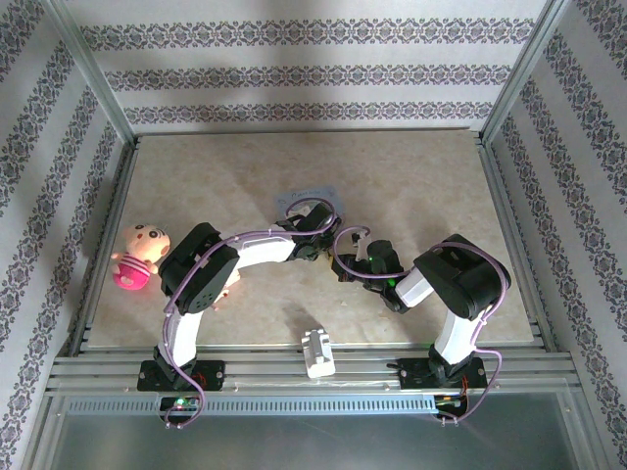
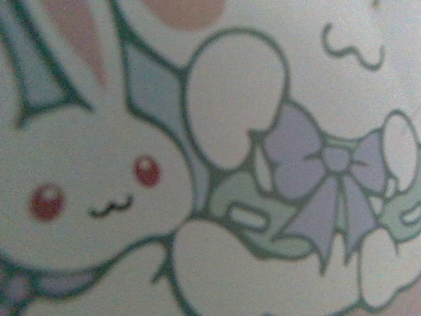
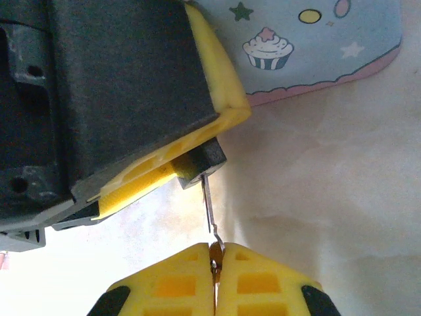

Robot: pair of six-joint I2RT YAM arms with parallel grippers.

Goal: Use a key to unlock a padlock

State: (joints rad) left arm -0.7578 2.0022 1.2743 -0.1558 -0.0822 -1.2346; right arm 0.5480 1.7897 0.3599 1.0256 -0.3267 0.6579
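My right gripper (image 3: 214,262) is shut on the head of the thin silver key (image 3: 209,207). Its yellow fingers (image 3: 263,283) meet at the bottom of the right wrist view. The key's blade runs up and its tip sits in the underside of the small dark padlock (image 3: 202,161). The padlock is clamped between the yellow fingers (image 3: 220,85) of my left gripper (image 1: 318,238); its shackle is hidden. In the top view the two grippers meet at the table's middle, the right gripper (image 1: 345,245) just right of the left one.
The lilac tin (image 1: 309,196) lies just behind the grippers; its bunny print (image 2: 131,178) shows blurred and close in the left wrist view, its cupcake print (image 3: 266,46) in the right. A pink doll (image 1: 142,257) lies at the left, a white blocky piece (image 1: 316,352) at the near edge.
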